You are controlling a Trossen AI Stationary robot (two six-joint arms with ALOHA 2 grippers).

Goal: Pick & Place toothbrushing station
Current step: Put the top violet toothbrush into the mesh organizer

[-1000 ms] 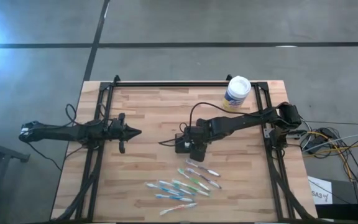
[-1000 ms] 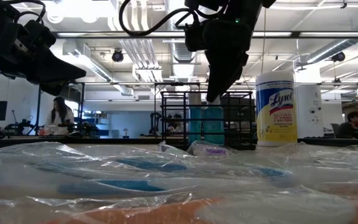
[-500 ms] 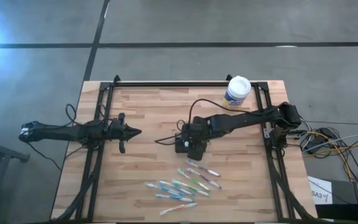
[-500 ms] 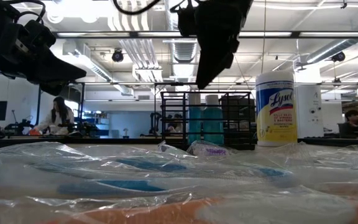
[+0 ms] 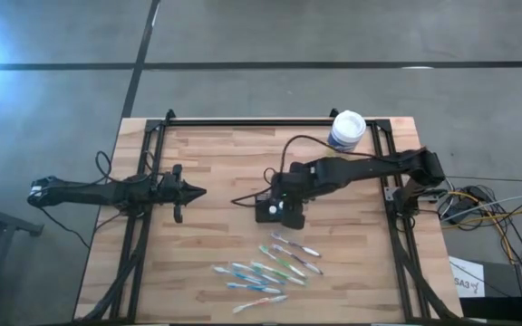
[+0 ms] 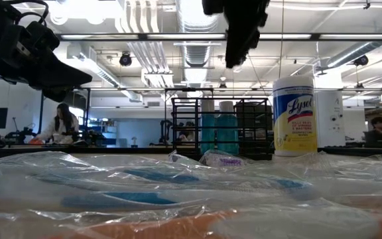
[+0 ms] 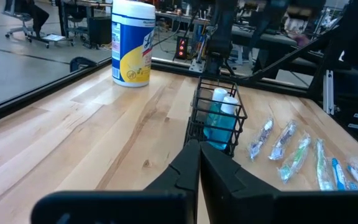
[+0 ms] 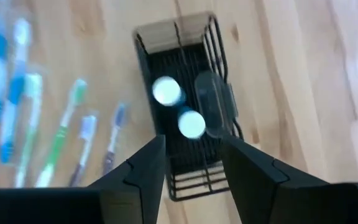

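The toothbrushing station (image 5: 266, 211) is a small black wire basket that stands on its base on the wooden table, holding two teal bottles with white caps (image 8: 173, 106). It also shows in the low view (image 6: 221, 129) and the left wrist view (image 7: 219, 118). My right gripper (image 8: 191, 168) is open and hovers above the station, fingers pointing down, touching nothing; in the low view (image 6: 244, 33) it is well clear of the basket. My left gripper (image 5: 202, 192) is shut and empty, left of the station, above the table.
A yellow-labelled canister with a white lid (image 5: 346, 132) stands at the far right. Several wrapped toothbrushes (image 5: 275, 264) lie toward the near edge. A black frame (image 5: 243, 122) runs along the table's sides. Bare wood lies between my left gripper and the station.
My right gripper has risen straight up from the station and drifted slightly toward the table's right edge. The station has stayed on the table.
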